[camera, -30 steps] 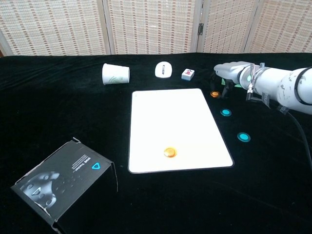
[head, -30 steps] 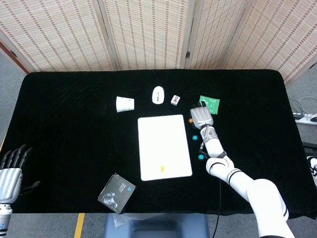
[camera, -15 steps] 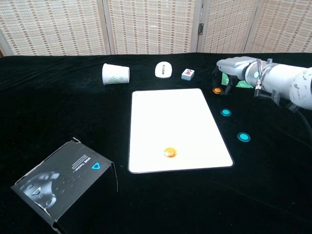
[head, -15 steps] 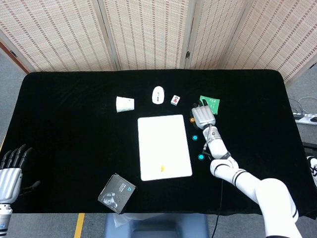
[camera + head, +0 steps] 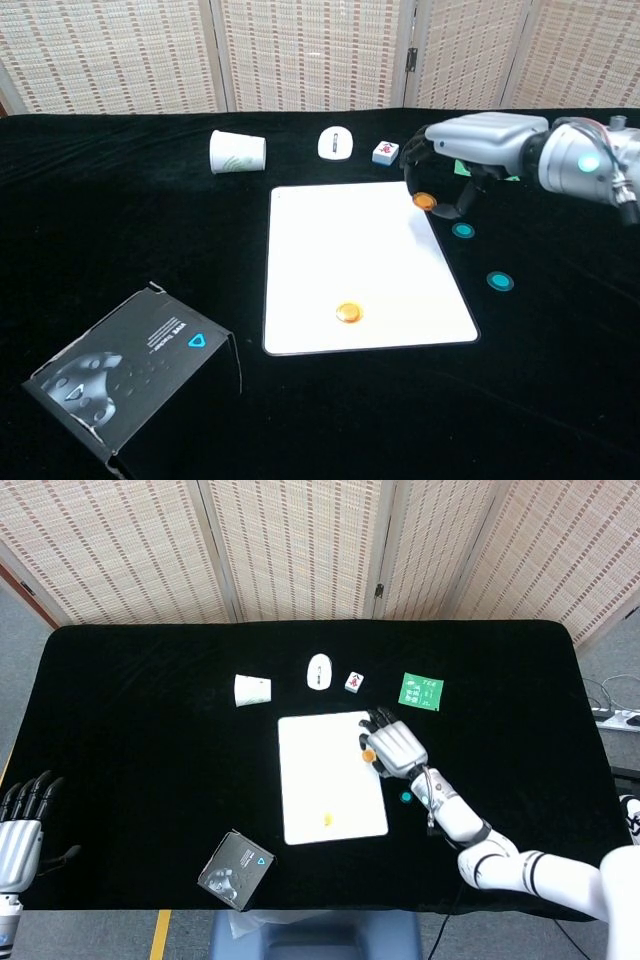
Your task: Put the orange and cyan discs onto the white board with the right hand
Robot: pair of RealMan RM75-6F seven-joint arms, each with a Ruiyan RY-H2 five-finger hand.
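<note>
My right robot hand (image 5: 470,150) hangs over the far right corner of the white board (image 5: 350,250), and my fingers pinch an orange disc (image 5: 425,201) just above that corner. Another orange disc (image 5: 348,312) lies flat on the white board, near its front edge. Two cyan discs sit on the black tabletop (image 5: 120,220) to the right of the board: one cyan disc (image 5: 463,230) is just beside the board's right edge, close under my hand, and the other cyan disc (image 5: 499,281) is a bit nearer the front. Behind the board I see a paper cup (image 5: 237,152) lying on its side, a white mouse (image 5: 337,143) and a small white tile (image 5: 386,152). A green card (image 5: 421,691) lies flat behind my right hand. A dark box (image 5: 135,372) sits near the front left corner. My left robot hand (image 5: 18,830) is far off at the left edge, holding nothing, fingers straight.
</note>
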